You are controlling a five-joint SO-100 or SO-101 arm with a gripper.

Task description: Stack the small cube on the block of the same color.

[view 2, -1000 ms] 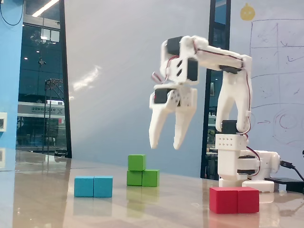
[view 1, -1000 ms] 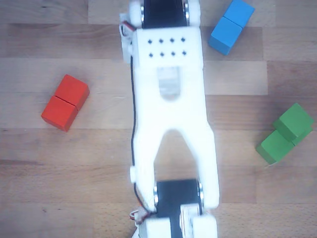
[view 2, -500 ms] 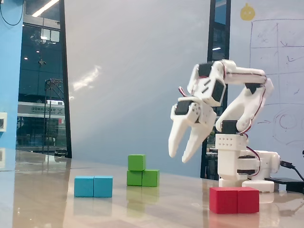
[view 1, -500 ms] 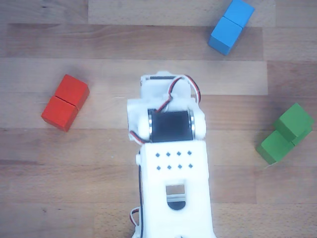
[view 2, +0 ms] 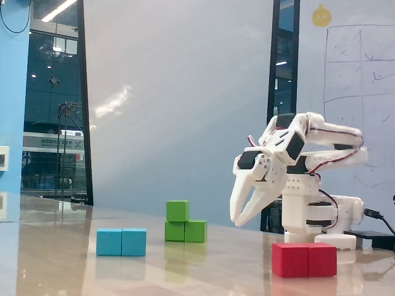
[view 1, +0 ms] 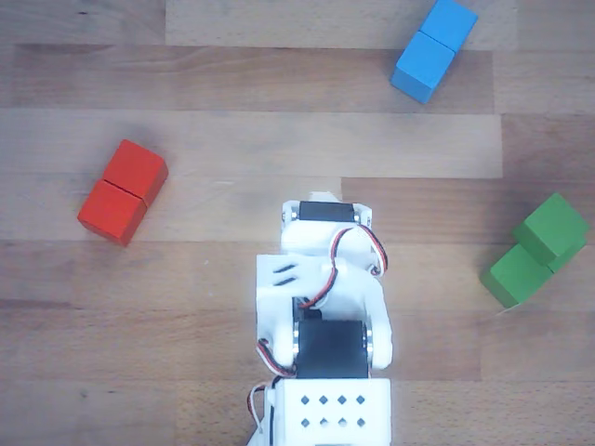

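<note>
The small green cube (view 1: pixel 554 227) sits on one end of the green oblong block (view 1: pixel 514 275) at the right of the other view. In the fixed view the cube (view 2: pixel 178 210) rests on the left half of the green block (view 2: pixel 186 231). My gripper (view 2: pixel 236 221) hangs in the air, pointing down, well to the right of the green stack and clear of it. Its fingertips (view 2: pixel 232 217) meet and hold nothing. In the other view the arm's body (view 1: pixel 325 279) covers the gripper.
A red oblong block (view 1: pixel 123 190) lies at the left and a blue oblong block (view 1: pixel 433 49) at the top right of the other view. In the fixed view the blue block (view 2: pixel 121 242) is front left, the red one (view 2: pixel 304 259) front right before the arm's base (view 2: pixel 315 219).
</note>
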